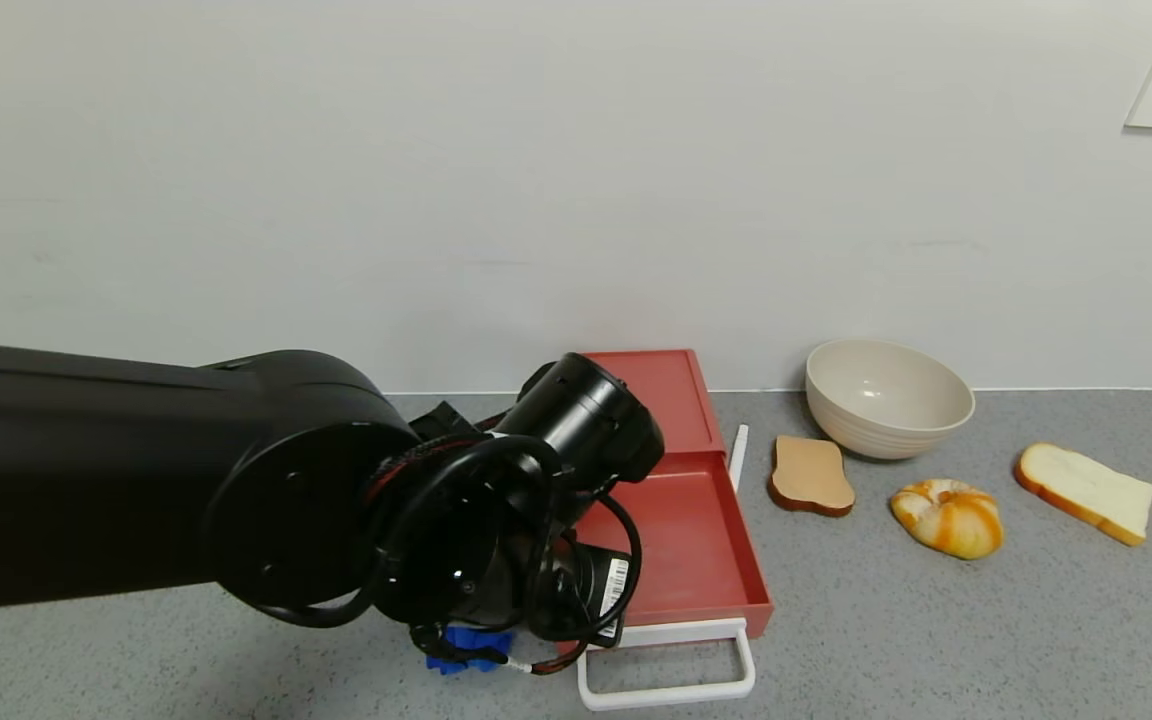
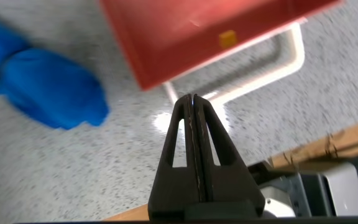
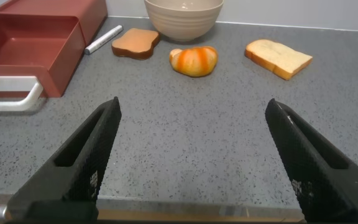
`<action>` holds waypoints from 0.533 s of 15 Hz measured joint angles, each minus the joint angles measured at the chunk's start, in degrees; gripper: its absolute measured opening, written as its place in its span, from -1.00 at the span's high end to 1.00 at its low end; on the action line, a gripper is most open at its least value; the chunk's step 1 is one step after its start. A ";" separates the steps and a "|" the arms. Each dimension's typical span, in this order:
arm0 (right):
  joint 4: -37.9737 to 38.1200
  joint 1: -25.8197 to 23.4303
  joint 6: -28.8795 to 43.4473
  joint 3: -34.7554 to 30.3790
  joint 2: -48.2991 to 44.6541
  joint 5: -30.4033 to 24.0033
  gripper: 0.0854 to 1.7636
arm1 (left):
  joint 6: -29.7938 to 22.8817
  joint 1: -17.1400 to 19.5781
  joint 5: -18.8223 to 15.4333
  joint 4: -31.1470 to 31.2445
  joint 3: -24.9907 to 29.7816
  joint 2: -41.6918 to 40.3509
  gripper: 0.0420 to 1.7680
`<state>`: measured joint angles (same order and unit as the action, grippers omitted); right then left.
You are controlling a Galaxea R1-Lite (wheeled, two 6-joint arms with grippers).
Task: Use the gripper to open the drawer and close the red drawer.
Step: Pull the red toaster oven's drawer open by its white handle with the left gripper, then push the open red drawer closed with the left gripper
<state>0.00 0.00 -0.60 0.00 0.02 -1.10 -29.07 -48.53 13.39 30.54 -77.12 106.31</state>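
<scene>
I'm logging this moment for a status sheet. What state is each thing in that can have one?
drawer: tray slid out, open, nothing in it
white loop handle: free, not gripped
left gripper: shut, empty, well above the handle
right gripper: open, empty, well above the counter
beige bowl: upright, empty

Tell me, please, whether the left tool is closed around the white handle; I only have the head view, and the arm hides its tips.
Observer: No. The left tool is shut on nothing, with its tips well above the white handle, not around it.
Operator: And the right tool, which I cannot see?
Observer: The right tool is open and empty above the counter, off to the side of the open drawer.
Operator: What is the blue thing under the arm?
Observer: A soft-looking blue lump lying on the counter beside the drawer's front corner.
</scene>
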 joint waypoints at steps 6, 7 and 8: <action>0.00 0.00 -0.02 0.00 0.00 0.00 -0.94 | -1.02 2.32 3.97 -0.11 2.40 -7.12 0.93; 0.00 0.00 0.00 0.00 0.00 -0.02 -0.94 | -0.61 3.52 3.69 -0.35 2.58 -8.39 0.93; 0.00 0.00 0.00 0.00 0.00 0.00 -0.94 | 0.16 4.63 3.32 -0.59 2.69 -9.40 0.93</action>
<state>0.00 0.00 -0.60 0.00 0.02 -1.10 -28.92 -43.90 16.70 29.95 -74.42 96.92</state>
